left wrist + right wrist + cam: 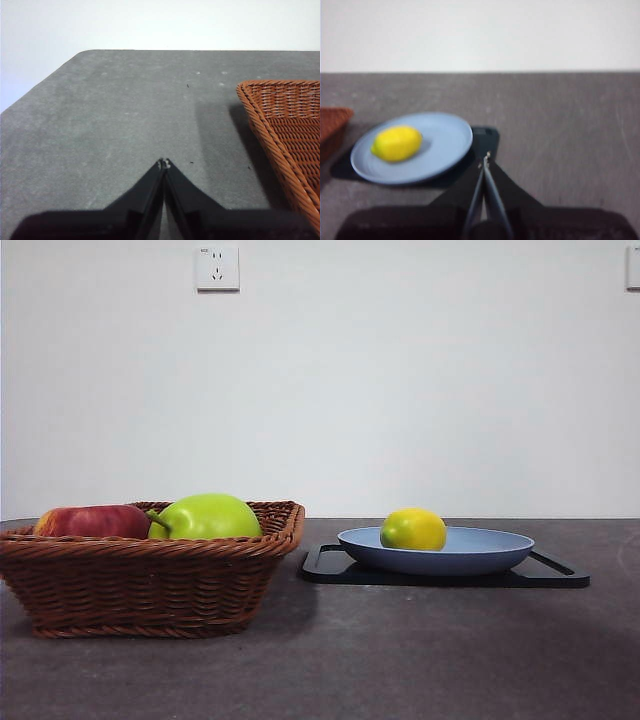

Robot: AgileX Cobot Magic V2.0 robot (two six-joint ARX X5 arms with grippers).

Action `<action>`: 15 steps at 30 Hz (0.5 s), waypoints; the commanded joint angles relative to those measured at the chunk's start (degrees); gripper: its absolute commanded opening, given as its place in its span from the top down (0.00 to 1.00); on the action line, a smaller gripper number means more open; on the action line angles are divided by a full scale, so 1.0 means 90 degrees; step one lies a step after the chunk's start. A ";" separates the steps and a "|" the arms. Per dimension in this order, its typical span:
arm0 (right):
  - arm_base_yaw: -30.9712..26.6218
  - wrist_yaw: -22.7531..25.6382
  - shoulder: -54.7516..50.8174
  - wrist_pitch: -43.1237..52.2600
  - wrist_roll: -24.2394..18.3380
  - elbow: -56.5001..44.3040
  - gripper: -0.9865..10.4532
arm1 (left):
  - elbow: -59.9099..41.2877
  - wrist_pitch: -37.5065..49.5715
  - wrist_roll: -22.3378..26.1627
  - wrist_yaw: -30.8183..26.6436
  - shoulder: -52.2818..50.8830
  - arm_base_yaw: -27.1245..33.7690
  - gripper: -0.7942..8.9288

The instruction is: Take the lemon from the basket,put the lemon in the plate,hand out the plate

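Observation:
The lemon lies in the light blue plate, left of its middle. The plate rests on a flat black tray. The right wrist view shows the lemon in the plate too, a little ahead of my right gripper, which is shut and empty, beside the plate's rim. The brown wicker basket stands on the left. My left gripper is shut and empty over bare table, beside a corner of the basket. Neither arm shows in the front view.
The basket holds a red apple and a larger bright green stemmed fruit. The black tray sticks out past the plate on both sides. The dark grey table ends at a white wall with a socket.

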 commanded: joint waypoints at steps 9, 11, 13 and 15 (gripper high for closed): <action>-0.0027 -0.0019 -0.0367 0.0146 0.0386 -0.0746 0.91 | -0.0066 0.0049 -0.0041 0.0005 -0.0029 0.0019 0.91; -0.0027 -0.0019 -0.0420 0.0143 0.0427 -0.0816 0.91 | -0.0066 0.0049 -0.0041 0.0005 -0.0029 0.0019 0.91; -0.0027 -0.0022 -0.0442 0.0039 0.0454 -0.0838 0.91 | -0.0066 0.0049 -0.0041 0.0005 -0.0029 0.0019 0.91; -0.0024 -0.0022 -0.0440 0.0039 0.0532 -0.0838 0.91 | -0.0066 0.0049 -0.0041 0.0005 -0.0029 0.0019 0.91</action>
